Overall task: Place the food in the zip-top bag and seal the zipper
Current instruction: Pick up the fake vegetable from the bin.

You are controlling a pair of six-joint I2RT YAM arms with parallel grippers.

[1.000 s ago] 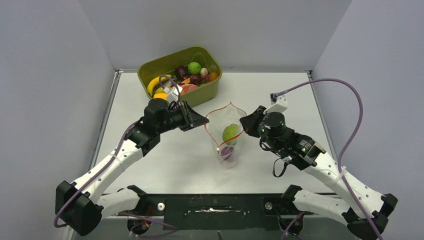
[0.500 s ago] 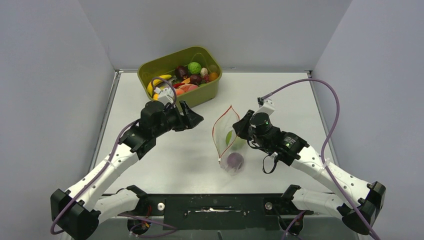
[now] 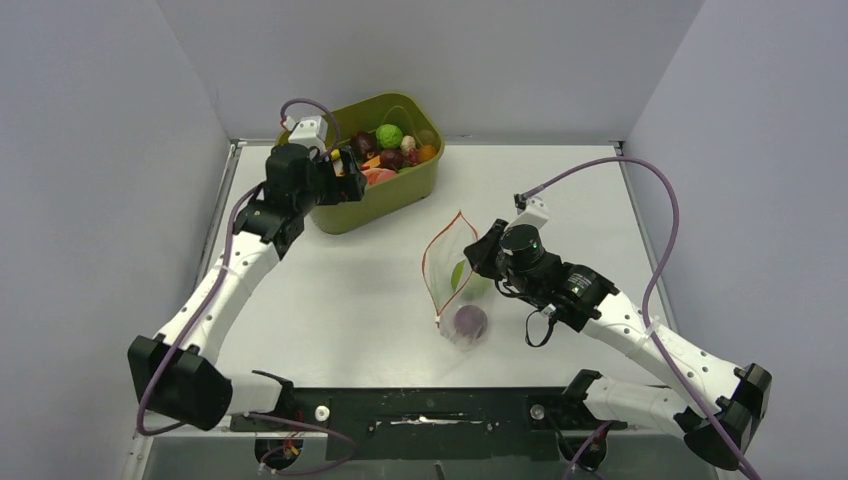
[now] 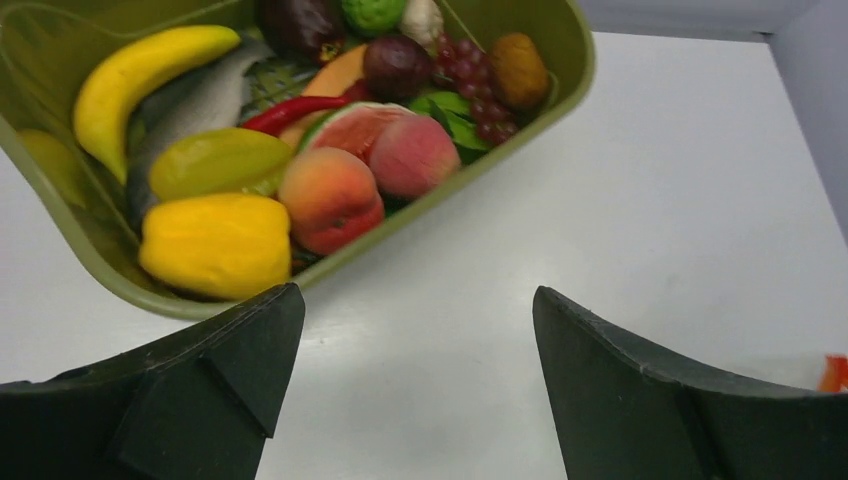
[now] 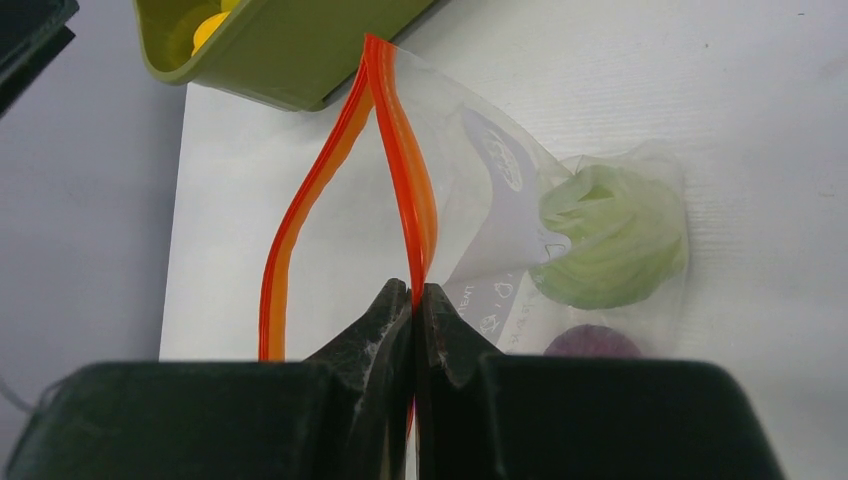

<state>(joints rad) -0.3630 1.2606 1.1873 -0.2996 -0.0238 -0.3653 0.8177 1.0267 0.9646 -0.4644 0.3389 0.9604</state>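
Observation:
The clear zip-top bag (image 3: 462,300) lies at mid-table with its mouth partly open. My right gripper (image 3: 478,255) is shut on the right side of its red-orange zipper (image 5: 400,180), the strip pinched between the fingertips (image 5: 416,292). Inside the bag are a pale green food piece (image 5: 612,238) and a purple one (image 5: 592,342). My left gripper (image 3: 345,185) hangs open and holds nothing at the near left rim of the olive tub (image 3: 400,190). In the left wrist view only bare table shows between its fingers (image 4: 418,295). More food sits ahead in the tub: a banana (image 4: 140,70), a yellow pepper (image 4: 215,245), a peach (image 4: 330,195).
The tub (image 4: 450,190) stands at the back of the table near the rear wall. Grey walls close in the left, right and back sides. A purple cable (image 3: 660,230) arcs above the right arm.
My left gripper has let go of the bag's rim, opened wide and swung back-left to the tub. The bag's mouth has narrowed. My right gripper keeps its grip on the zipper.

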